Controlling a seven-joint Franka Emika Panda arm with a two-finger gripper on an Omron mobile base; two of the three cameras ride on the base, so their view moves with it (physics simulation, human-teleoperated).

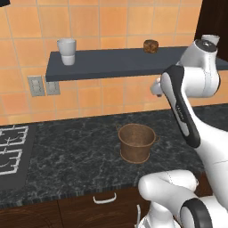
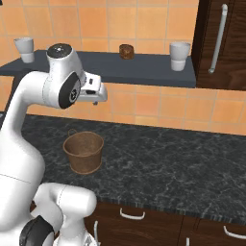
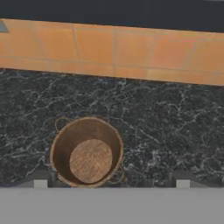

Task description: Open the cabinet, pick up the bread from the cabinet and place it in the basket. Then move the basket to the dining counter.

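The bread point(image 1: 151, 46) point(image 2: 126, 51), a small dark-brown lump, lies on a dark wall shelf point(image 1: 111, 62) between white cups. Below it the round brown basket point(image 1: 136, 142) point(image 2: 83, 152) point(image 3: 87, 151) stands empty on the black speckled counter point(image 2: 168, 163). The dark wood cabinet point(image 2: 230, 43) at the right has its door shut, with a long pale handle point(image 2: 218, 38). My gripper point(image 3: 111, 183) point(image 2: 96, 98) hangs above the counter, below shelf height, looking down at the basket. Its fingertips point(image 3: 40, 181) stand wide apart, open and holding nothing.
White cups point(image 1: 67, 51) point(image 2: 179, 55) point(image 2: 24, 49) stand on the shelf on both sides of the bread. A gas stove point(image 1: 11, 151) sits at the counter's left end, with wall outlets point(image 1: 43, 87) above it. Drawers with white handles point(image 2: 132, 214) run below the counter.
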